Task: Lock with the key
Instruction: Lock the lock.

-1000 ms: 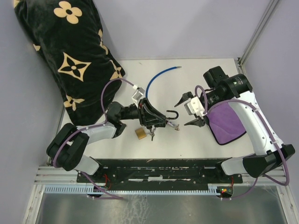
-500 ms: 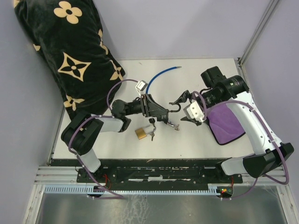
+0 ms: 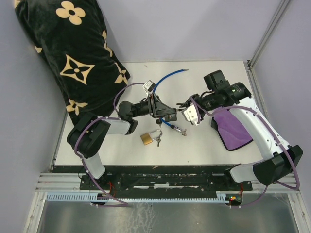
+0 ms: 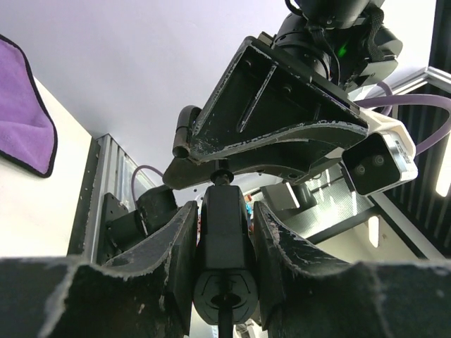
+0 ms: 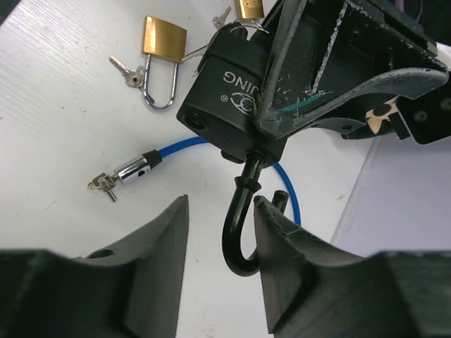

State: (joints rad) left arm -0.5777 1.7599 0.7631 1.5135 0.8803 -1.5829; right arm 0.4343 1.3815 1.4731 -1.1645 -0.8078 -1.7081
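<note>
Clamping the black padlock [image 5: 229, 84] by its body, the left gripper [image 4: 225, 239] holds it above the table [image 3: 204, 145]. The right gripper [image 5: 221, 232] stands half-wide astride the open shackle [image 5: 238, 243], seemingly not yet pinching. An off-centre squeeze could twist the lock loose or push the shackle past its hole. The keys [image 5: 130, 74] lie on the table below.

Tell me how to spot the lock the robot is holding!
On the white table, look near the middle. The chunky black metal padlock sits clamped in the left gripper. Unlike the small brass padlock lying flat nearby, it is black with a hooked black shackle.
</note>
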